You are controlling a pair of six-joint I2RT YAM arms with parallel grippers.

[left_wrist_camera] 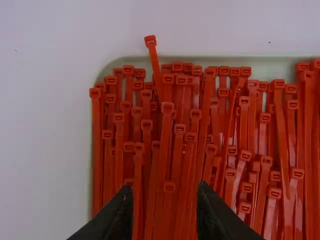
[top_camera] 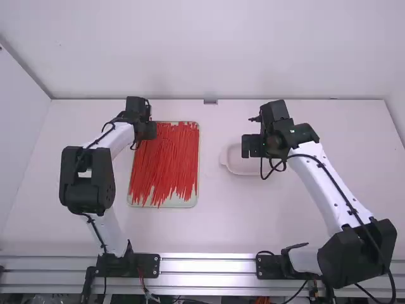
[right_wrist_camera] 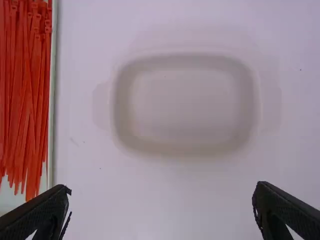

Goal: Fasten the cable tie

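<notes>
1. The white desk (top_camera: 253, 209) carries 2 containers: a pale rectangular tray (top_camera: 183, 203) on the left and a white, round-cornered dish with 2 small side handles (top_camera: 226, 158) to its right, near the middle. They lie near each other without touching.
2. The task items, a dense pile of red plastic cable ties (top_camera: 168, 161), fill the tray. They lie roughly parallel, running from near to far.
3. In the left wrist view, the square locking heads of the ties (left_wrist_camera: 220, 125) cluster at one end of the tray (left_wrist_camera: 270, 64).
4. A single red tie (left_wrist_camera: 154, 65) lies at a slight angle, its head projecting past the tray rim over the desk (left_wrist_camera: 50, 125).
5. The left arm (top_camera: 117, 136) reaches to the far left corner of the tray. Its jaws are spread partway, and its fingers (left_wrist_camera: 117, 217) hover above the ties in the pile. No tie is pinched.
6. The right arm (top_camera: 323, 183) reaches toward the middle, over the dish. Its jaws are spread wide and hold nothing.
7. In the right wrist view, the dish (right_wrist_camera: 116, 100) lies between the spread fingers (right_wrist_camera: 40, 212) and beyond them. The edge of the tie pile (right_wrist_camera: 27, 90) shows alongside.
</notes>
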